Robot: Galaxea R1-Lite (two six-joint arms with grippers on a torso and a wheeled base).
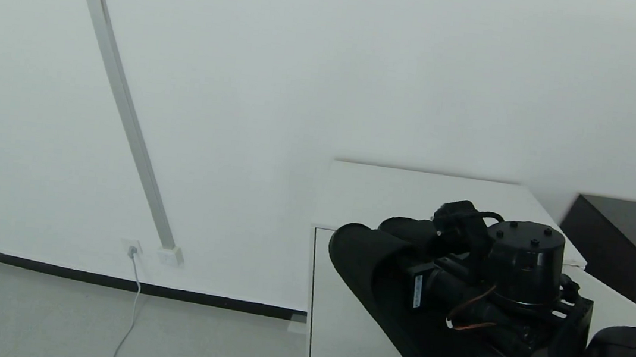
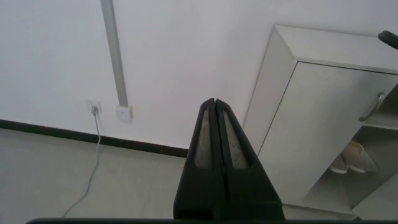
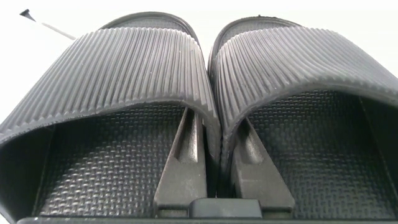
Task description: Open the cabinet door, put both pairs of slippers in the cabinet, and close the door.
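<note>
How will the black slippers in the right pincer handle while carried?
Probably light: the right pincer holds both black slippers by just their adjoining inner edges. Likely semi-stiff, since the ribbed straps hold their arch unsupported. Textured footbeds suggest little slipping.

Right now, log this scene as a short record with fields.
right hand: shut on the black slippers, one finger inside each
black slippers: held as a pair in front of the cabinet
left hand: shut, empty
cabinet: white, open on one side
pale slippers: on a shelf inside the cabinet
</note>
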